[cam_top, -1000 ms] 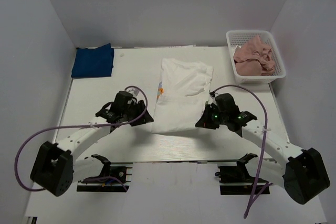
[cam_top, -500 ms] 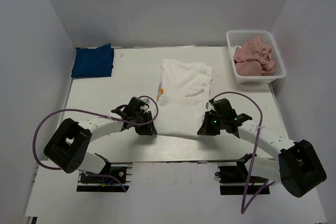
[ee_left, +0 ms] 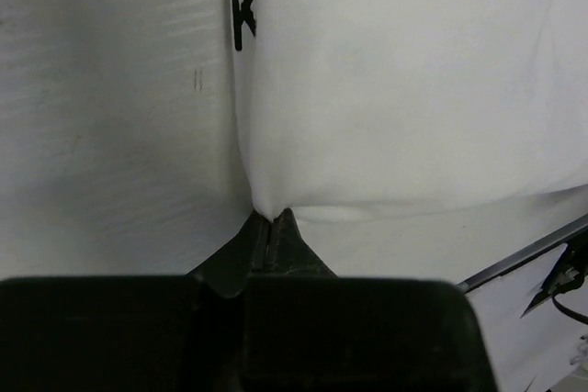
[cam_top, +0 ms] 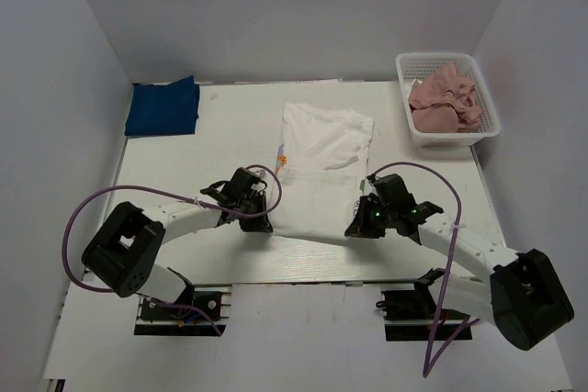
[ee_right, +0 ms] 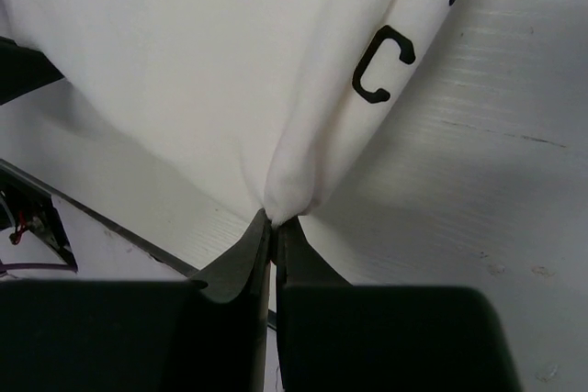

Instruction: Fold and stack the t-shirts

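Observation:
A white t-shirt with black lettering lies lengthwise in the middle of the table, its sides folded in. My left gripper is shut on its near left corner. At the near right corner my right gripper is shut on the cloth too. A folded royal-blue t-shirt lies at the far left. The dusty-pink t-shirt is bunched up in the basket.
A white mesh basket stands at the far right. The table's near edge runs just this side of both grippers. White walls close in the left, back and right sides.
The left arm came in low to the white t-shirt's near left corner and its gripper shut on the cloth. The right gripper dropped slightly and stayed shut on its corner.

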